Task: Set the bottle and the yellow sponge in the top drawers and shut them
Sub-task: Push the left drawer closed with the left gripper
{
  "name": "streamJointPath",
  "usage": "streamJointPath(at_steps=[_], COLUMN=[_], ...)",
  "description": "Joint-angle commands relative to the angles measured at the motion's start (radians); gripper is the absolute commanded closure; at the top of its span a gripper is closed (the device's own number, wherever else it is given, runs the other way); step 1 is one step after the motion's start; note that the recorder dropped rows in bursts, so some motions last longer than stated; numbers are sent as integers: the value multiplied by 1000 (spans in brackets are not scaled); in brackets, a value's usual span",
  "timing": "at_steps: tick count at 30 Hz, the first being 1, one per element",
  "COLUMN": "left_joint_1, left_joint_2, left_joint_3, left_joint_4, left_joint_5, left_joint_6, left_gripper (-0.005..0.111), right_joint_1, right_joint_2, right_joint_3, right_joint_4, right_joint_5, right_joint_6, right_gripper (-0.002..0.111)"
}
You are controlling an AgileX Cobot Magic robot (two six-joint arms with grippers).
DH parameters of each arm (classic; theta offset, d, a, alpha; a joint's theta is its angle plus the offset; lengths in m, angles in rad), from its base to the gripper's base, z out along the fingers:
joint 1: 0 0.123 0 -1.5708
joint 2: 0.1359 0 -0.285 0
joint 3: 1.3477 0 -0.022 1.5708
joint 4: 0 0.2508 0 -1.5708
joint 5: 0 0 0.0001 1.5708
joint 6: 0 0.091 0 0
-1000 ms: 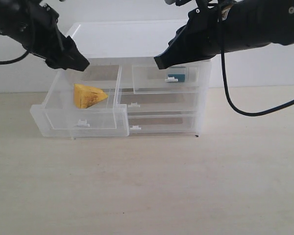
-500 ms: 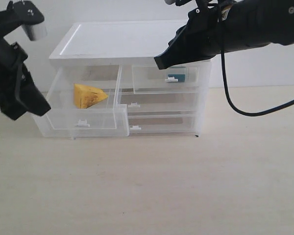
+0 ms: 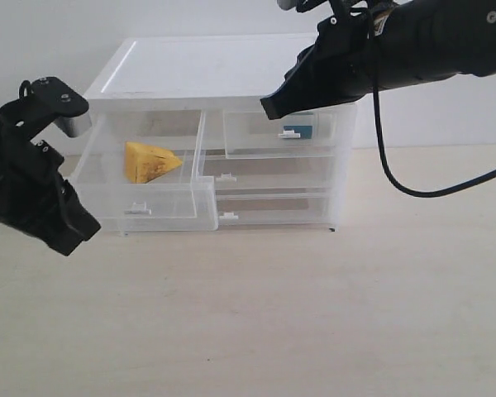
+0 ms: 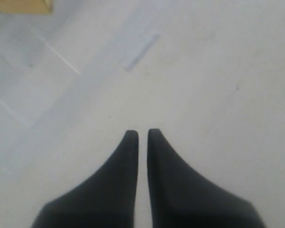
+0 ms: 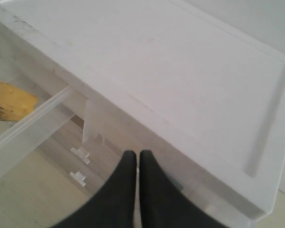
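Note:
The yellow sponge (image 3: 151, 161) lies in the top left drawer (image 3: 140, 207), which is pulled far out of the cabinet. A corner of the sponge (image 4: 23, 5) also shows in the left wrist view, and the sponge (image 5: 9, 102) appears in the right wrist view. The teal bottle (image 3: 298, 130) sits inside the top right drawer (image 3: 279, 149), which stands pushed in or nearly so. My left gripper (image 3: 70, 240) hangs shut and empty, well above the table to the left and in front of the open drawer. My right gripper (image 3: 269, 106) is shut and empty, just above the top right drawer's front.
The cabinet has a white top (image 3: 207, 70) and stands at the back of the pale wooden table (image 3: 273, 314). Below the top drawers are two full-width drawers with small tab handles (image 3: 226, 176), both pushed in. The right arm's cable (image 3: 397, 178) droops beside the cabinet.
My left arm has swung from above the open drawer down and forward over the table at the cabinet's left front. The right arm and both drawers have not moved.

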Motion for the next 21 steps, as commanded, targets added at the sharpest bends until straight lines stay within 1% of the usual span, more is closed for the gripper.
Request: streamJointPath(at_steps=[1,8,12,21], left_joint_1=[-4,-4,-4,-4], left_joint_2=[27,91,112,163], left_joint_3=[4,4,2,-45], left_joint_4=[-16,-21,-100,-273], left_joint_5=[-138,-291,-364,-390], left_joint_6=[-45,-61,-45,69], left_gripper=[103,103,103,103], right_joint_1=[-3,-3,-3,-3], right_joint_2=[-2,-2,-2,-2], right_joint_3=[3,3,3,3], right_joint_4=[1,1,1,1], right_joint_5=[1,3,-3,-14], right_joint_6=[-3,-3,-3,-3], right_gripper=[108,108,108,108])
